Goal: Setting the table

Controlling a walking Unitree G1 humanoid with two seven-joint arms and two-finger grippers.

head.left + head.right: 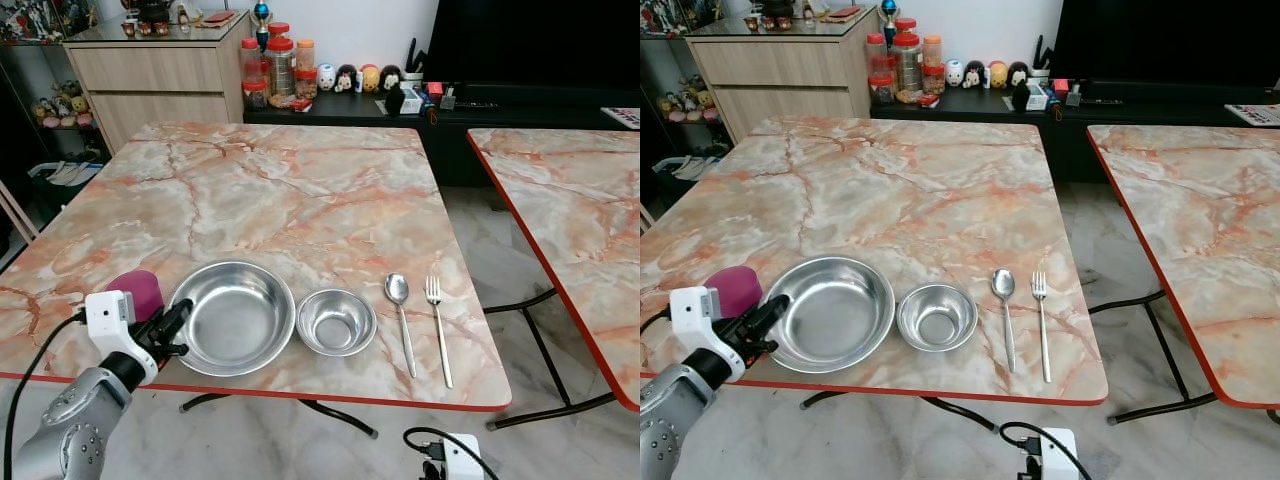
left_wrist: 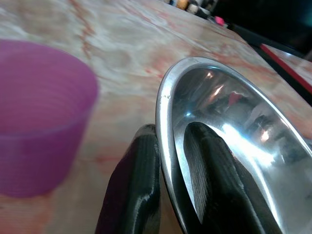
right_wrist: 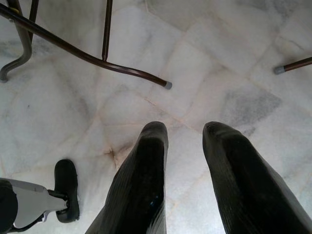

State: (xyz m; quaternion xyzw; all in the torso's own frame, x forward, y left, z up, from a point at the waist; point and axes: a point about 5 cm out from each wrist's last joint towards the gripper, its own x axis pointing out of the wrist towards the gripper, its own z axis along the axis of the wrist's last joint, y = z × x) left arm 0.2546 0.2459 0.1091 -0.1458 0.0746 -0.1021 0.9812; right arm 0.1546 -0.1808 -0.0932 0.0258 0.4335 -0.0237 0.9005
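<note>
The left claw (image 1: 172,325) pinches the near-left rim of the big bowl (image 1: 236,315), one finger inside, one outside. A purple cup (image 1: 136,291) stands just beside it. Rightward on the tabletop (image 1: 300,190) lie a small bowl (image 1: 336,321), spoon (image 1: 401,312) and fork (image 1: 438,328). The right claw (image 3: 187,195) hangs parted, empty, over the floor.

Head pair: high, angled down over the table (image 1: 300,190), sharing it. Left wrist: close on the big bowl (image 2: 219,122) rim. Right wrist: down at the floor (image 3: 219,58), 6 o'clock.
</note>
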